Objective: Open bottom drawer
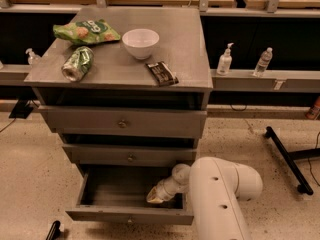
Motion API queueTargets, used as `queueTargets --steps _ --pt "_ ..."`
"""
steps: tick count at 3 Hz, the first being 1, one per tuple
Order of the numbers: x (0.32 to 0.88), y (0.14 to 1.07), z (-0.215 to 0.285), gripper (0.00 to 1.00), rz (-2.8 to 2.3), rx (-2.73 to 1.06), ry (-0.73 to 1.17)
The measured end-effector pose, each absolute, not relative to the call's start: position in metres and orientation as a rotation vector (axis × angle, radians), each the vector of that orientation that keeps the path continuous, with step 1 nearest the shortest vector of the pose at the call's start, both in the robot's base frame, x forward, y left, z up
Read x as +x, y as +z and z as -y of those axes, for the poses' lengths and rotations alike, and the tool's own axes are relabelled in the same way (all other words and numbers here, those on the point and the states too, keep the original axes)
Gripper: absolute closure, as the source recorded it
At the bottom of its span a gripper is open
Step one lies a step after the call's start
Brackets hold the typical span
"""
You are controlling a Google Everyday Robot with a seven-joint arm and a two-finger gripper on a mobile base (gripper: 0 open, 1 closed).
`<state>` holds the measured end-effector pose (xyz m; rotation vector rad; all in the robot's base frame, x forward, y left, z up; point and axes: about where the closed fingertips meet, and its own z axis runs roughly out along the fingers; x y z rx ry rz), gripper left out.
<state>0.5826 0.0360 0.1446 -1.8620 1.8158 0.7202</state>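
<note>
The bottom drawer (129, 215) is the lowest grey drawer of the cabinet. It stands pulled out, and its dark inside shows from above. A small round knob (129, 220) sits in the middle of its slim front panel. My gripper (156, 197) reaches down into the right part of the drawer's inside, just behind the front panel. The white arm (220, 194) comes in from the lower right. The middle drawer (130, 156) and the top drawer (122, 122) above it are partly open.
On the cabinet top (185, 54) lie a green chip bag (86, 32), a green can (77, 63) on its side, a white bowl (140, 42) and a dark snack bar (161, 73). Two bottles (225, 60) stand on a ledge at right. A black stand leg (286, 157) lies on the floor at right.
</note>
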Motion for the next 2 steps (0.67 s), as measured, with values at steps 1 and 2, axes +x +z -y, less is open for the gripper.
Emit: queueTargets --steps 1,2 --pt "0.598 0.145 -0.033 1.00 -1.806 -1.854 0.666" --pt "0.616 0.145 -0.031 1.00 -1.801 -1.835 0.619"
